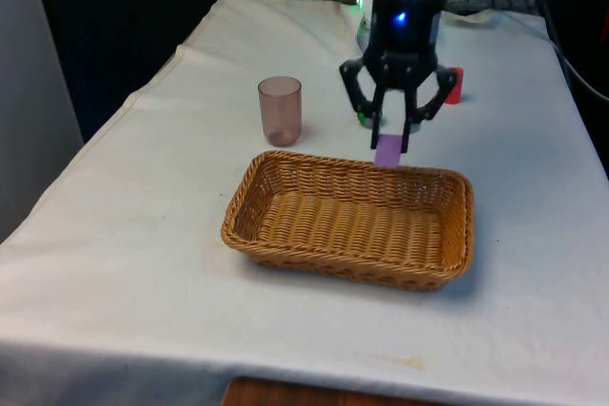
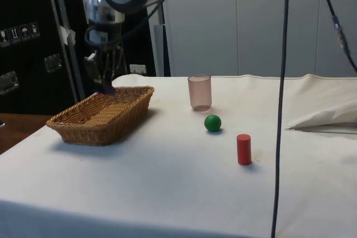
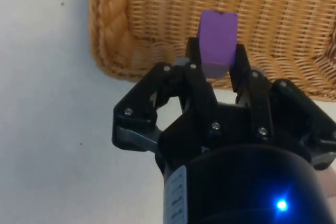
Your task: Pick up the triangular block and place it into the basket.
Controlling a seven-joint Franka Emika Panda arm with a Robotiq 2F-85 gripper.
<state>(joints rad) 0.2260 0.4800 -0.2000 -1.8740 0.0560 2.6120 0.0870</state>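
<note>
The black two-finger pincer [image 1: 390,143] is clamped on a small purple block [image 1: 388,151], whose lower end sticks out below the fingertips; the wrist view shows the fingers [image 3: 195,72] pressed against the block's [image 3: 217,43] two sides. Pincer and block hang in the air over the far rim of the shallow woven wicker basket [image 1: 285,246], clear of its floor. In the front view, a translucent brownish plastic cup [image 1: 280,110] stands on the white cloth at about ten o'clock from the pincer, a red cylinder [image 1: 455,85] at about two o'clock. In the side view, a green ball [image 2: 212,122] sits near the cup [image 2: 199,92], with the red cylinder [image 2: 244,149] nearer the camera.
</note>
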